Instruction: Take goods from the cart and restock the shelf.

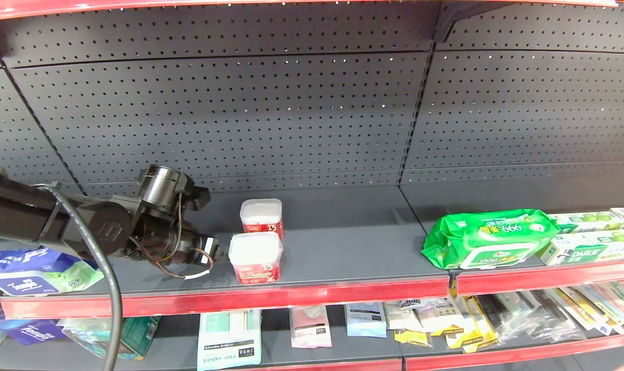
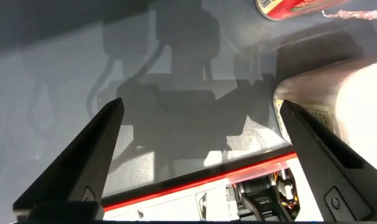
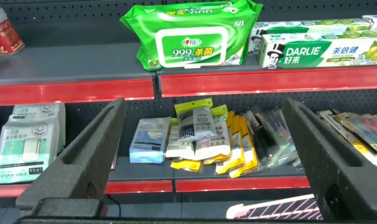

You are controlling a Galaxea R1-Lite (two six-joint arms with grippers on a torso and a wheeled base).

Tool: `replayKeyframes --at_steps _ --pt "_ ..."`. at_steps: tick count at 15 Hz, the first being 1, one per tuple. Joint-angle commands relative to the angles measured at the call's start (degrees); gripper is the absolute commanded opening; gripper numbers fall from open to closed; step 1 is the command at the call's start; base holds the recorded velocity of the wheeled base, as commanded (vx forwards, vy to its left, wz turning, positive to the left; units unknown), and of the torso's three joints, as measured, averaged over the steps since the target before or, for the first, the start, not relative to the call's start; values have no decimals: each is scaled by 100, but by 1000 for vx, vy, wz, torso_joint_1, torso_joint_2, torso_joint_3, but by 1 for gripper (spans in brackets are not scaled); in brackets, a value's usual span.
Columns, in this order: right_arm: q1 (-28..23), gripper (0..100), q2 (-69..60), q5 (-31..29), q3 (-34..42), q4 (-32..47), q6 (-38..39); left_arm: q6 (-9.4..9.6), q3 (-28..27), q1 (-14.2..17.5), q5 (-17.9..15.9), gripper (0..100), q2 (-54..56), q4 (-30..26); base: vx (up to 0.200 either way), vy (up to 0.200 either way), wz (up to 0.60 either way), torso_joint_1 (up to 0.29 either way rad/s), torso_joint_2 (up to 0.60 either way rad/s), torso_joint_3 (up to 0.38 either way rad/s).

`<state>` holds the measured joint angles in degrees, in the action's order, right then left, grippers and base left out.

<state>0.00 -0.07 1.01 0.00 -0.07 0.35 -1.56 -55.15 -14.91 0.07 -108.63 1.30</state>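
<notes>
the shelf [image 1: 342, 247] is carrying the goods on its grey upper board, behind a red front lip. the green wipes pack [image 1: 489, 237] is standing on its long side at the right, its long axis running along the lip, its flap facing the front. just to its right the toothpaste boxes [image 1: 590, 242] are lying lengthwise along the same edge. a tissue pack [image 1: 33, 270] is sitting at the far left, under the left arm.

two jars are standing upright near the middle of the board, long axes vertical, white lids up, red labels facing the lip. the front jar [image 1: 255, 257] is standing close to the lip; the back jar [image 1: 260, 216] is standing just behind it, apart from it.

the left gripper [image 2: 201, 104] is hanging low over the board with its fingers spread wide and nothing between them. the front jar is sitting just beside one finger, on its outer side, and whether they are touching is unclear.

the right gripper [image 3: 204, 102] is also gaping wide and gripping nothing, facing the lower tier, where small packets [image 3: 201, 134] are lying.
</notes>
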Motion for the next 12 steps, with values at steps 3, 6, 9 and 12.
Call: replayKeyframes --at_steps 3,6,9,12 --pt "0 100 7 4 0 -1 0 -2 4 -3 10 100 -44 1 0 0 0 0 0 0" --pt "0 100 7 4 0 -1 0 7 4 14 10 100 -9 1 0 0 0 0 0 0" --pt "0 100 7 4 0 -1 0 253 75 357 1 100 562 1 0 0 0 0 0 0" --pt "0 100 7 4 0 -1 0 683 277 964 -42 100 1661 -7 0 0 0 0 0 0"
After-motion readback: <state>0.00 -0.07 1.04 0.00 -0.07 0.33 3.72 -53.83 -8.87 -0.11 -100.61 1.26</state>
